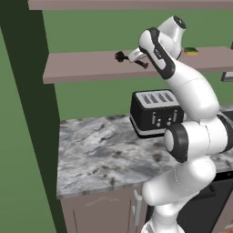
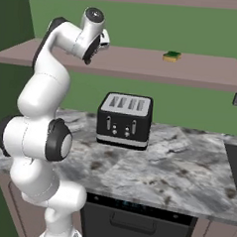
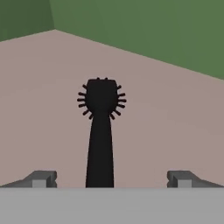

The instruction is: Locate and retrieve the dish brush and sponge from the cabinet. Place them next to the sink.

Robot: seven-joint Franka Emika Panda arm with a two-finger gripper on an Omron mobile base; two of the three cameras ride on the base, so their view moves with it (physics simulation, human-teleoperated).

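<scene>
The dish brush point(image 3: 100, 131) lies on the middle shelf board of the cabinet point(image 1: 77, 67), black, its bristled head point(image 1: 120, 56) pointing away from my hand. My gripper point(image 3: 111, 179) is open at the shelf, level with the brush. Its fingertips point(image 3: 41, 178) stand wide on either side of the handle's near end without touching it. From the left base view the gripper point(image 1: 133, 58) sits just right of the brush head. The sponge point(image 1: 191, 51), green over yellow, rests further right on the same shelf point(image 2: 203, 71), also the sponge point(image 2: 172, 56). The sink is out of view.
A black and silver toaster point(image 1: 154, 111) stands on the marble counter point(image 1: 91, 150) under the shelf. A dark green side panel point(image 1: 27, 91) bounds the cabinet on the left. Another board point(image 1: 127, 4) runs above. A dark appliance front point(image 2: 134, 223) sits below the counter.
</scene>
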